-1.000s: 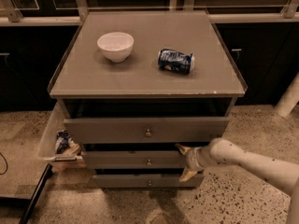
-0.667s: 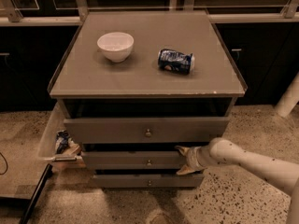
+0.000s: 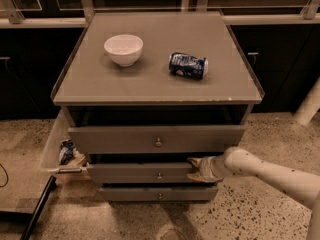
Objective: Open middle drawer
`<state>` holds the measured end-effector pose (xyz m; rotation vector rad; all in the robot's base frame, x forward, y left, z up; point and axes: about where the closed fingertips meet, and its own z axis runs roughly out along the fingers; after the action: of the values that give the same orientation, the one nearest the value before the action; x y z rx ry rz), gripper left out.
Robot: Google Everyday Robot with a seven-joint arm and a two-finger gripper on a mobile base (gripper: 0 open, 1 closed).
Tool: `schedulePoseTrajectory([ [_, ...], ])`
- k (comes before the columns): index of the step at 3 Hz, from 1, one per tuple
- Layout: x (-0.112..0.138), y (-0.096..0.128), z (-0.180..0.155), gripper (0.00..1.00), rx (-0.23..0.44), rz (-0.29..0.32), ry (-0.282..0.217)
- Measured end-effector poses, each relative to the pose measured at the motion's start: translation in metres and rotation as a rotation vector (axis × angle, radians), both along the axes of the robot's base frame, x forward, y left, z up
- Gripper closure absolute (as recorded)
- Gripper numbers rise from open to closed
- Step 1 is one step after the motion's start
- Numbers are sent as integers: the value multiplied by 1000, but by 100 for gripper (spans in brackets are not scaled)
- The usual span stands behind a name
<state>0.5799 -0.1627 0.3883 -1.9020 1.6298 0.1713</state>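
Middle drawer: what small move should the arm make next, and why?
Probably a short, straight pull outward. The gripper sits against the right end of the front of the middle drawer, near its top edge, and that drawer looks barely out, far less than the top drawer above it.

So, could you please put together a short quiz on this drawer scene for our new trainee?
1. True or false: the crushed blue drinks can stands upright on the grey cabinet top.
2. Where is the robot's pale gripper? A) over the can B) at the right end of the shallow grey middle drawer C) resting on the cabinet top
3. Fill in: left of the can sits a round white ___.
Key: 1 false, it lies on its side; 2 B; 3 bowl.
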Motion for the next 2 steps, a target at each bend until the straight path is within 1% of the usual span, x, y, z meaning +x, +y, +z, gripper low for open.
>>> schedulePoseTrajectory([
  [1,0,0,0,86,0,0,0],
  [2,0,0,0,62,0,0,0],
])
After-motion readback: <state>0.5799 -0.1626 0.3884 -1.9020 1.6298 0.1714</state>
